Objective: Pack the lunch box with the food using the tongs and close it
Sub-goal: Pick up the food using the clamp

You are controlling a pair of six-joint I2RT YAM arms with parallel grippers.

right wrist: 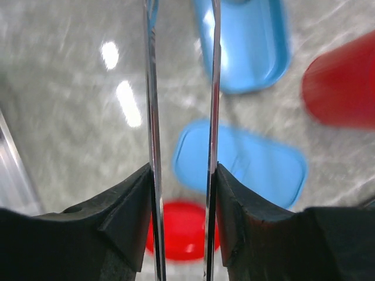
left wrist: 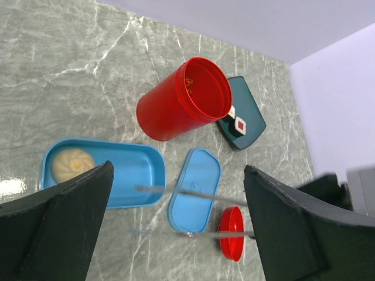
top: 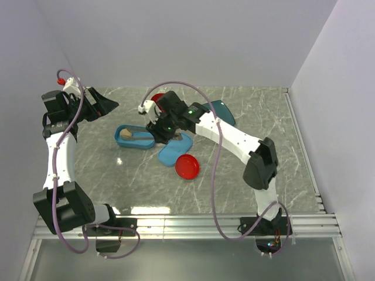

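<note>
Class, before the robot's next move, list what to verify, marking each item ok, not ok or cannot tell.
1. Right gripper jaws clamp the tongs: ok.
2. Food between the tong tips: cannot tell, tips unclear.
3. Lunch box open, beige ball inside: ok.
4. Lid off, flat beside the box: ok.
5. All food packed: not ok, sushi rolls sit on the teal plate.
6. Left gripper jaws open, empty: ok.
</note>
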